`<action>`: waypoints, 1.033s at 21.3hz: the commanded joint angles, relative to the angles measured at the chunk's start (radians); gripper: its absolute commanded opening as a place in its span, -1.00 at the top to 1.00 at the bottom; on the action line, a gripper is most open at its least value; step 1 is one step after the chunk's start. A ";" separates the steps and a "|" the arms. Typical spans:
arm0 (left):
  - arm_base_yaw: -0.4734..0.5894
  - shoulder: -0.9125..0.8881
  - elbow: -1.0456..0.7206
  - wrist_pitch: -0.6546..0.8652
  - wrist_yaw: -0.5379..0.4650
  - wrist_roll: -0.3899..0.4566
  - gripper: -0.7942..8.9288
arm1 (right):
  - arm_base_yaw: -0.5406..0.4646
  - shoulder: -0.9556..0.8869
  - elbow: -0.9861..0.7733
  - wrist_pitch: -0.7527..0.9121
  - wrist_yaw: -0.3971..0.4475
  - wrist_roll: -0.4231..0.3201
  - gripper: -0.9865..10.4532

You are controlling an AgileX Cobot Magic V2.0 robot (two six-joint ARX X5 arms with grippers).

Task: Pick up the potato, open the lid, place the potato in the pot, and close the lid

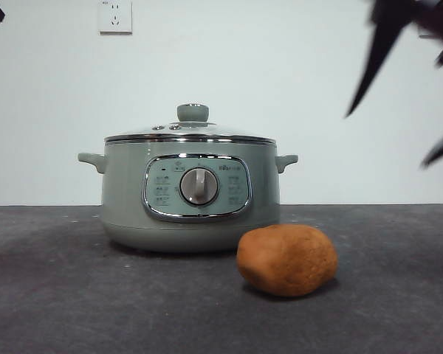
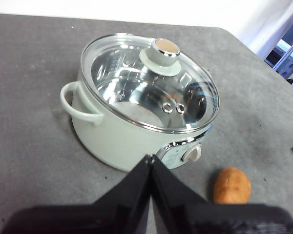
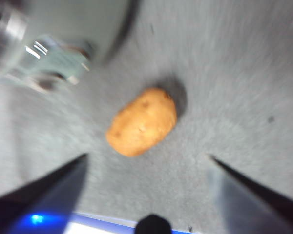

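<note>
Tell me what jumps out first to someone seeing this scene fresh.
The sage-green pot sits mid-table with its lid on. The orange-brown potato lies on the grey table in front of it, apart. The right gripper hangs open above the potato; the left gripper waits shut.

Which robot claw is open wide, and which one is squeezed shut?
The right end effector is open wide above the potato. The left end effector is shut, near the pot.

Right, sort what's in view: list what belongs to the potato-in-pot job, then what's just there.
Job things: potato; lid, on the pot; pot; right gripper, open above the potato; left gripper, shut, waiting.

Just there: wall socket; table.
</note>
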 commanded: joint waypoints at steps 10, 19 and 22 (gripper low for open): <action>0.001 0.047 -0.001 -0.016 0.004 0.021 0.85 | 0.222 0.407 0.173 0.018 0.149 0.156 -0.27; 0.001 0.056 -0.001 -0.017 0.004 0.035 0.85 | 0.243 0.544 0.257 -0.054 0.198 0.232 -0.27; 0.001 0.057 -0.001 -0.017 0.004 0.035 0.85 | 0.243 0.570 0.257 -0.053 0.195 0.241 -0.27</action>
